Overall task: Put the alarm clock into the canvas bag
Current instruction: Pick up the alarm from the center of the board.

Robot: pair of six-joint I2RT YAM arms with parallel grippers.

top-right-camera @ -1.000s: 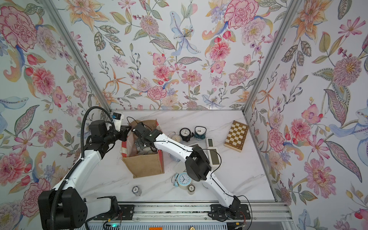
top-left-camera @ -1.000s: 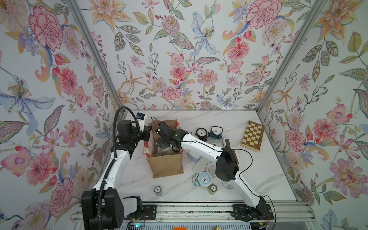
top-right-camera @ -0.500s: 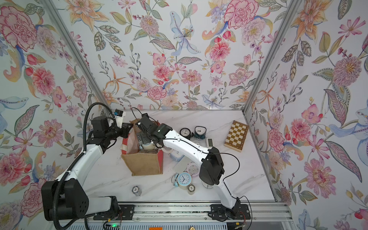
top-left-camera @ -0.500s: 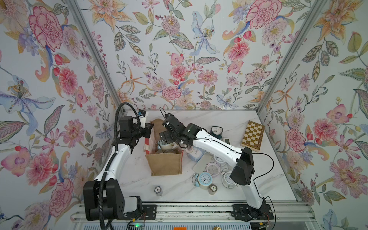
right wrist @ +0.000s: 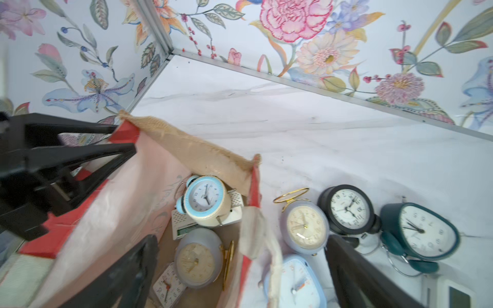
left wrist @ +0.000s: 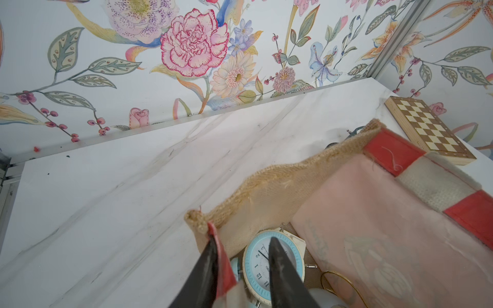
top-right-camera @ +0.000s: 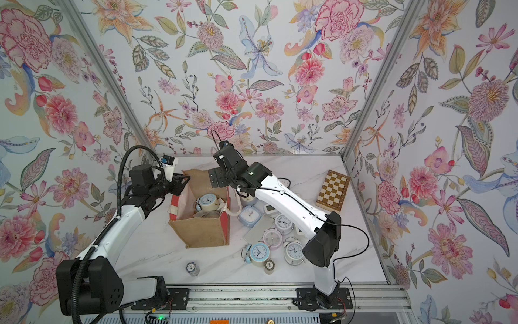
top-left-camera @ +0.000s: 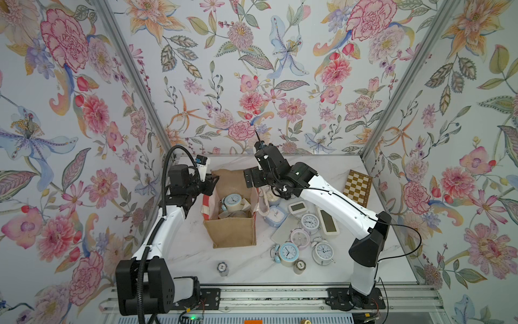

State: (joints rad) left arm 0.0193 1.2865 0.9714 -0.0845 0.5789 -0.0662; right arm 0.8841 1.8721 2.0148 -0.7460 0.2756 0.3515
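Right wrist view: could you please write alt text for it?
An open canvas bag holds several alarm clocks, a blue-faced twin-bell clock on top. More clocks sit beside it on the marble table. The open right gripper frames the view; the left gripper is at the bag's rim.

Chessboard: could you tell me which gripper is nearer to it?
Right. The right gripper hangs above the canvas bag's rim on the chessboard's side; the left gripper is at the opposite rim.

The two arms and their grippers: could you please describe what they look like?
Both have white shells, black joints and bases. The left arm carries a black corrugated hose; the right arm a thin black cable. The left gripper and right gripper have tapered black fingers.
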